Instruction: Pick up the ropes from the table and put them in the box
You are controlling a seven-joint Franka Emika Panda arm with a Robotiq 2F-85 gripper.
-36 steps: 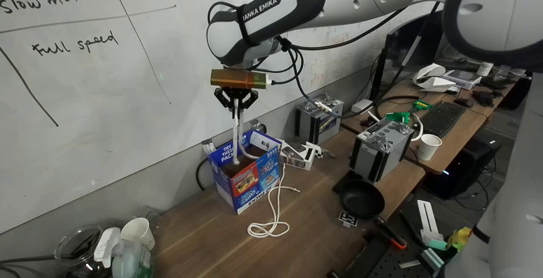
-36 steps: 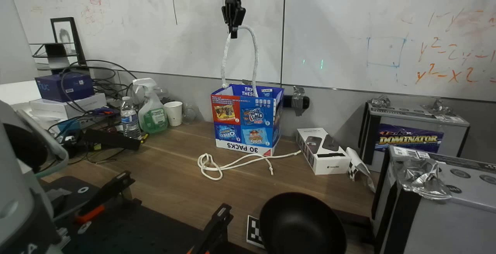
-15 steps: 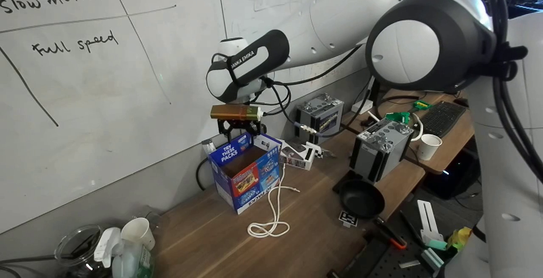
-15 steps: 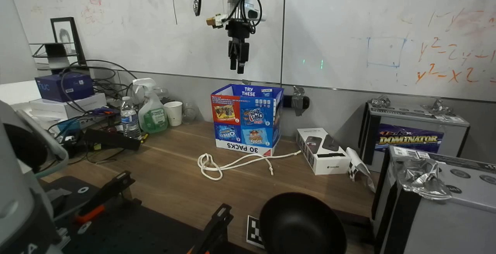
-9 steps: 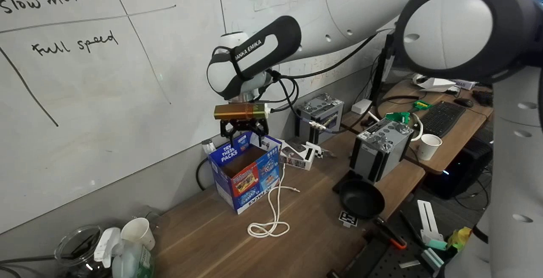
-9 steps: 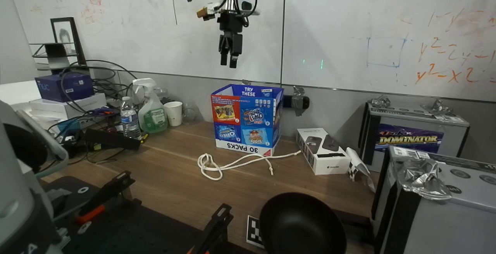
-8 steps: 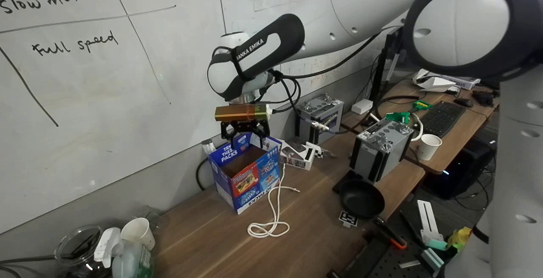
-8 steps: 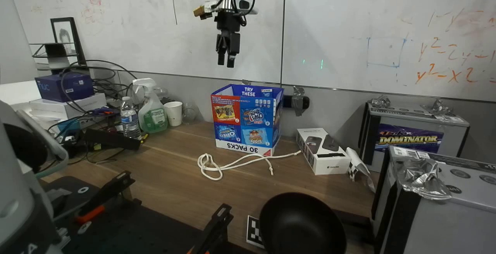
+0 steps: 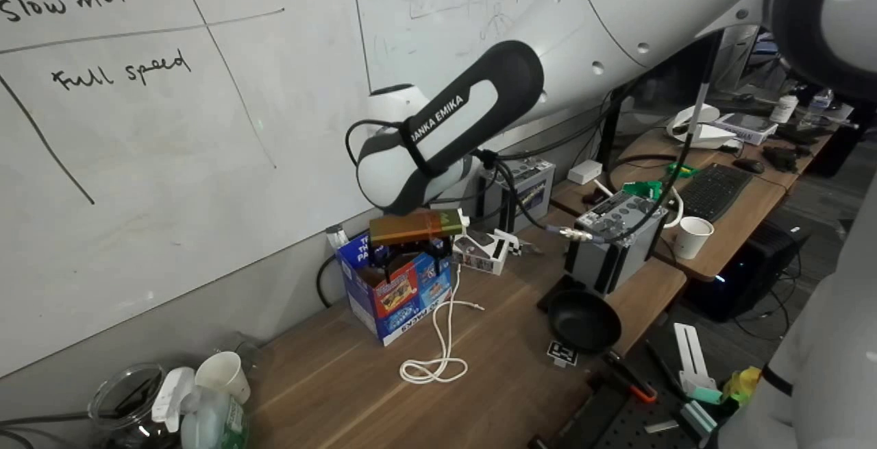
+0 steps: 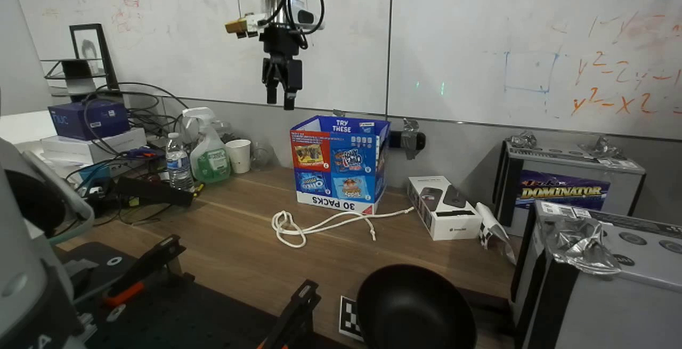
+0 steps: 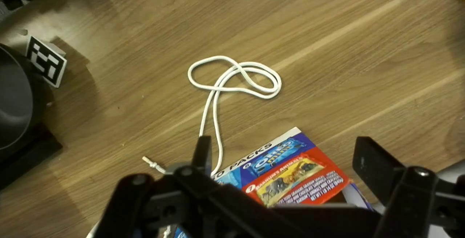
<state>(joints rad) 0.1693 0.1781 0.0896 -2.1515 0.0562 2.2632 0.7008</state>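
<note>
On the blue box (image 10: pixel 313 184) I read "30 PACKS", upside down in an exterior view, and "TRY THESE" inside its rim; the wrist view gave "OREO mini" and "BARNUM'S ANIMALS". The whiteboard (image 9: pixel 171 147) behind the box carried "Slow motion" and "Full speed". On my arm (image 9: pixel 510 86), "ANKA EMIKA", the rest under a strap (image 9: pixel 413 147). A grey unit (image 10: pixel 565 181) lettered "DOMINATOR" stood well apart from the box, past the white carton (image 10: pixel 457 226) near it; on the box's other side, a spray bottle (image 10: pixel 210 157) and paper cup (image 10: pixel 238 156). Black pan (image 10: pixel 415 309) sat out from the box's printed front. The white rope (image 11: pixel 217 89) lay looped on the table (image 10: pixel 229 253) just beside the box, one knotted end near the carton. My gripper (image 10: pixel 280 105) hung higher than the box's rim, clear of it, fingers (image 11: pixel 372 165) spread apart, partly blocking my view inside.
</note>
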